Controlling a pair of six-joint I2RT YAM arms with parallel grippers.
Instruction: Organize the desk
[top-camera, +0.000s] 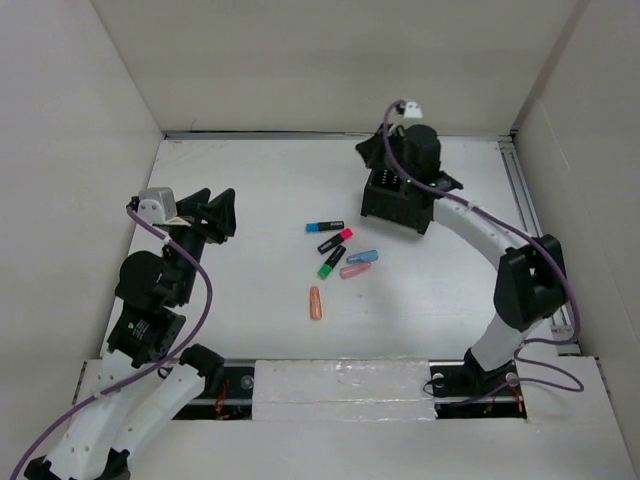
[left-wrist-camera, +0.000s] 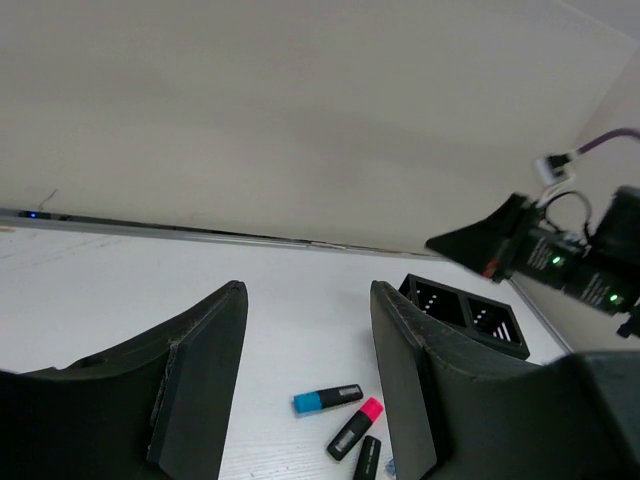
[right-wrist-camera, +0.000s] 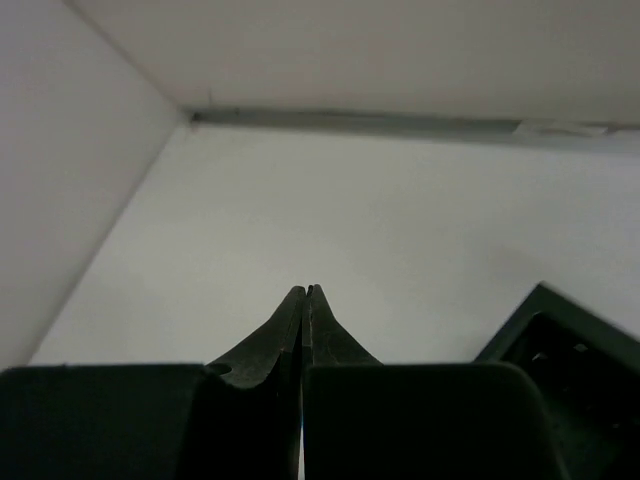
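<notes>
Looking down from above, we see the desk (top-camera: 250, 170) as a matte white surface filling the middle of the view, walled in white on three sides, with a thin metal rail (top-camera: 522, 195) along its right edge.

Near its centre lies a loose cluster of pens. A blue-capped highlighter (top-camera: 324, 226) is farthest back, and a pink-capped one (top-camera: 336, 241) lies just beside it. A green-capped one (top-camera: 331, 262) sits a little nearer. To their right are a light blue marker (top-camera: 362, 256) and a pale pink one (top-camera: 355, 270), close together. A salmon-coloured marker (top-camera: 316, 302) lies alone, nearest the arms.

A black organizer box (top-camera: 395, 200) stands toward the back right of the desk, apart from the pens. Its open compartments show in the left wrist view.

The right gripper (right-wrist-camera: 305, 291) is above the far left corner of that box, and its fingers are pressed together with nothing between them. It points toward the back wall.

The left gripper (top-camera: 228, 214) is over the left side of the desk, well apart from the pens. Its fingers (left-wrist-camera: 200, 370) are partly open and hold nothing. They face the cluster, and between them the left wrist view shows bare desk and the blue-capped and pink-capped highlighters.
</notes>
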